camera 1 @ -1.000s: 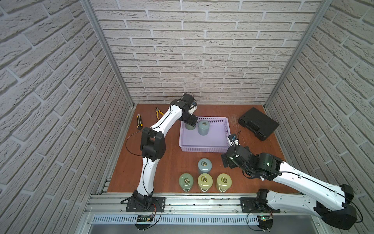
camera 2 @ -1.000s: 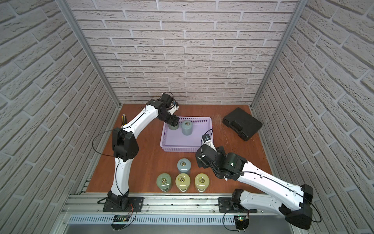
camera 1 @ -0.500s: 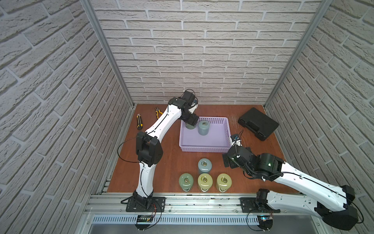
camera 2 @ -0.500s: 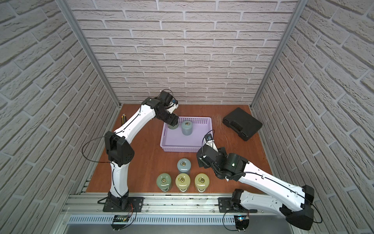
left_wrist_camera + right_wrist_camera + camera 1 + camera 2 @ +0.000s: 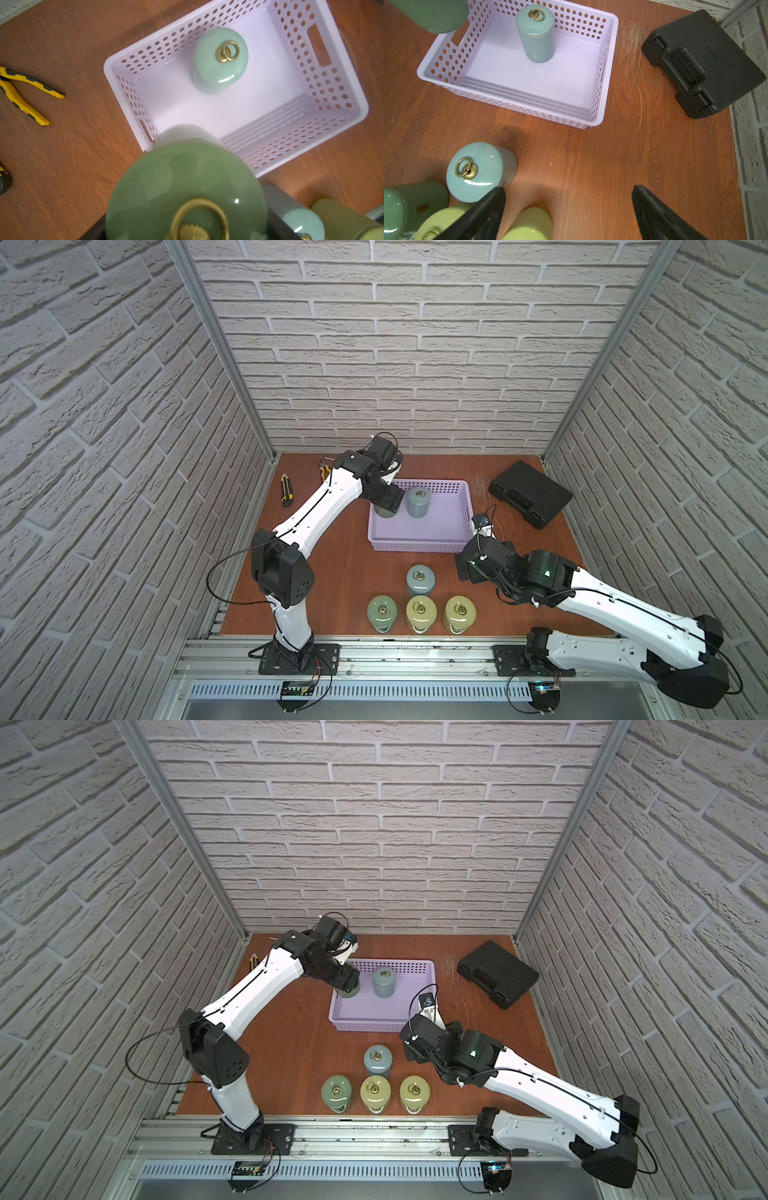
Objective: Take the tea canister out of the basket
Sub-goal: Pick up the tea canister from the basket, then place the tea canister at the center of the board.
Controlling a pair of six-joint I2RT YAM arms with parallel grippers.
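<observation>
The brown wooden table (image 5: 340,572) is carrying quite a spread. The lavender basket (image 5: 419,545) is sitting toward the far middle, and a black case (image 5: 530,493) is lying closed at the far right. A yellow utility knife (image 5: 286,495) and yellow-handled pliers (image 5: 323,469) are resting at the far left. Near the front edge, a dark green canister (image 5: 382,612) and two yellow-green canisters (image 5: 421,611) are standing in a row. A blue-grey canister (image 5: 420,578) is standing just behind the middle one.
</observation>
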